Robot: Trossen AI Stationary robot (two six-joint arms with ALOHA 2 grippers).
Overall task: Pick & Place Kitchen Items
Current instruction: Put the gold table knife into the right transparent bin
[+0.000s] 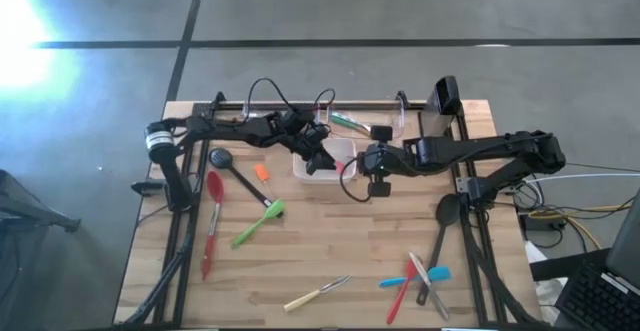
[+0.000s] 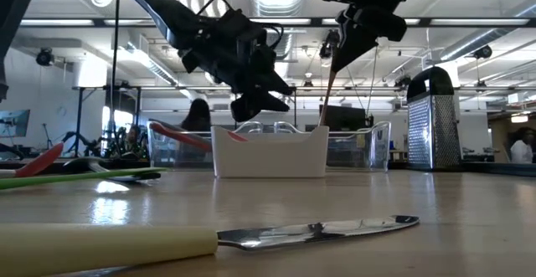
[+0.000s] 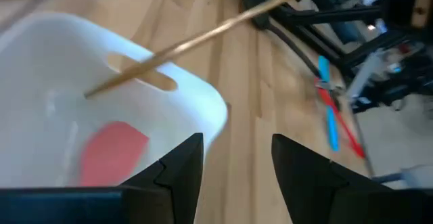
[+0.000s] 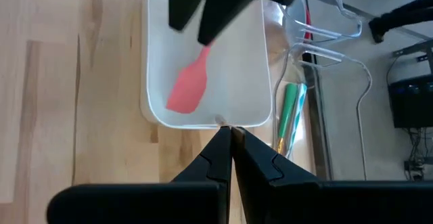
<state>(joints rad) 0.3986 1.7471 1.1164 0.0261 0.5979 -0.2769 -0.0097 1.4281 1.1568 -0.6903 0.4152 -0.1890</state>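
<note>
Pink spatula point(image 4: 189, 85) in white dish point(image 4: 254, 82); green utensil point(image 4: 291, 112) in clear bin point(image 4: 318, 45).

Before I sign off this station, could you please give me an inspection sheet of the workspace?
Surface: wooden table, nothing spilled that I can see.
Job's things: pink spatula in the white dish; black ladle, red spatula, green spatula, cream-handled knife and black spoon lie on the table.
Clutter: clear bins at the back edge; grater.
Grippers: left pincer open over the dish; right pincer shut on a slim wooden handle reaching into the dish.
Cables: loose ones beside the table.
Surroundings: a person in the room behind.
</note>
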